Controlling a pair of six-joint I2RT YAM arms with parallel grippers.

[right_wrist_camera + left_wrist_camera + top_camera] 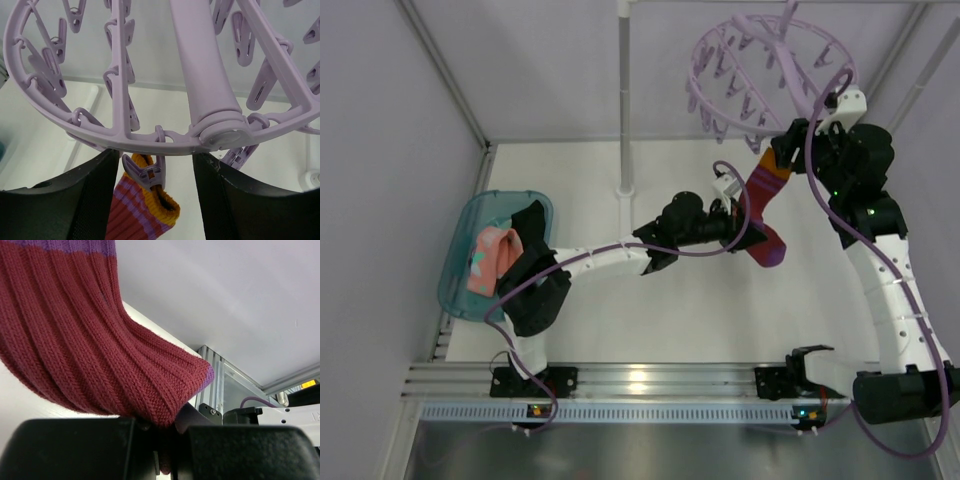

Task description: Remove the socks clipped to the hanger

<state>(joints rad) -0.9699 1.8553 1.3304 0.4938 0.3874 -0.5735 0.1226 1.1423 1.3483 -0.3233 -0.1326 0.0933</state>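
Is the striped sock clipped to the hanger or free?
Clipped: a lilac peg on the hanger pinches the sock at its orange cuff.

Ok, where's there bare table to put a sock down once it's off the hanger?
Biggest bare patch: table between the left arm, right arm and near rail. A smaller one lies between the tub and pole. Crowded around the sock, held by the left gripper under the hanger.

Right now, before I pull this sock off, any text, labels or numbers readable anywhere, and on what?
None can be read in any view.
Yellow patch at the left wrist view's right edge: too blurred to read.
Striped sock, lilac hanger, teal tub: no print visible.
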